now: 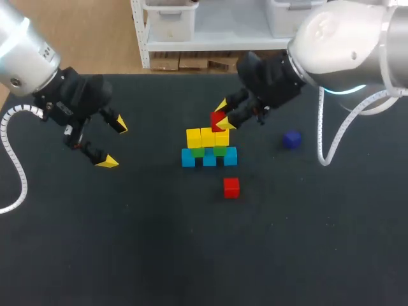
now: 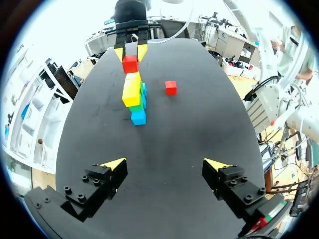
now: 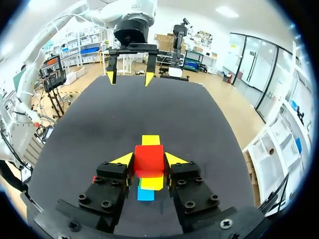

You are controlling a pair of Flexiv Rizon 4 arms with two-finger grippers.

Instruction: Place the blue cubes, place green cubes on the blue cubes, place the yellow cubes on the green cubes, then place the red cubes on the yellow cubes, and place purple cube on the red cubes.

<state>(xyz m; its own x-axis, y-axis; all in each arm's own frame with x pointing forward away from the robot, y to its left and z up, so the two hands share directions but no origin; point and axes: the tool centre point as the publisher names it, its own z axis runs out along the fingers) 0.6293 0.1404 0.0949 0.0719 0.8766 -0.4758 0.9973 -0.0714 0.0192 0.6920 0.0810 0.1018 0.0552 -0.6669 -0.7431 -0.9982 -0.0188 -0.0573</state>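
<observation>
one red cube [image 1: 217, 120] pinched in the right gripper [image 1: 224, 115] over the yellow cubes [image 1: 207, 137]; left gripper [image 1: 113, 144] spread.

1. A stack of cubes [image 1: 208, 138] is set centrally on the desk [image 1: 159, 242].
2. A held cube [image 1: 217, 119] is gripped over the stack's right end by the right hand [image 1: 224, 115].
3. A loose cube [image 1: 231, 187] is found just nearer; a lone cube [image 1: 292, 139], well right.

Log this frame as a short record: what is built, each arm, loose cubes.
Built: three blue cubes in a row, two green cubes on them, three yellow cubes on top
Right arm: jaws shut on a red cube over the rightmost yellow cube
Left arm: jaws open, empty, well away from the cubes
Loose: second red cube on the robot's side of the blue cubes; purple cube to their right
</observation>
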